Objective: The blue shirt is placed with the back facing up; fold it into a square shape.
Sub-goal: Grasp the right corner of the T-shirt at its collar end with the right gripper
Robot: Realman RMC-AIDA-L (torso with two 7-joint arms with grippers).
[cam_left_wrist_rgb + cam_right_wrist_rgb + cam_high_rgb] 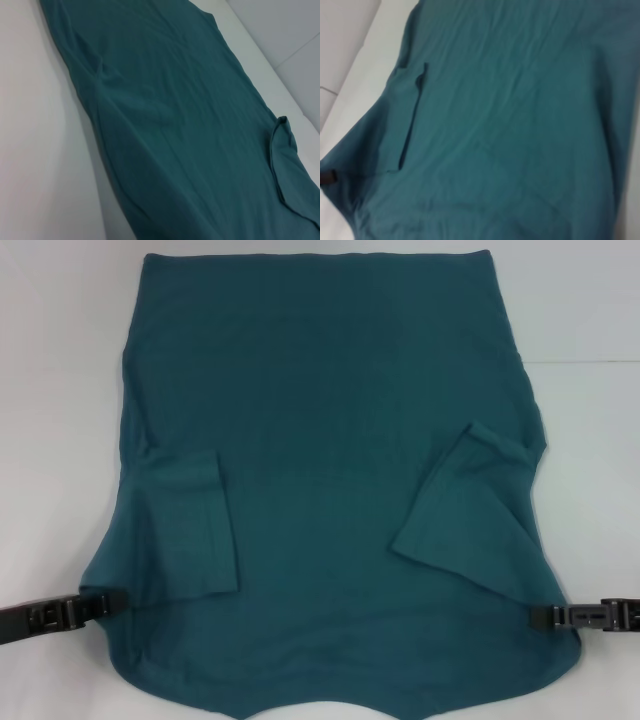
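The left (100, 605) gripper pinches the blue shirt's (330, 470) lower side edge, the right gripper is open at the other, sleeves folded inward.

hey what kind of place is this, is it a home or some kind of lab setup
Probably a lab or test bench rather than a home. The blue shirt lies spread flat on a plain white table, with the left gripper and right gripper at its edges. Nothing else around it shows.

I see the large teal-blue fabric shirt (520, 125) spread flat over the white table surface (365, 55), both sleeves (407, 120) folded inward.
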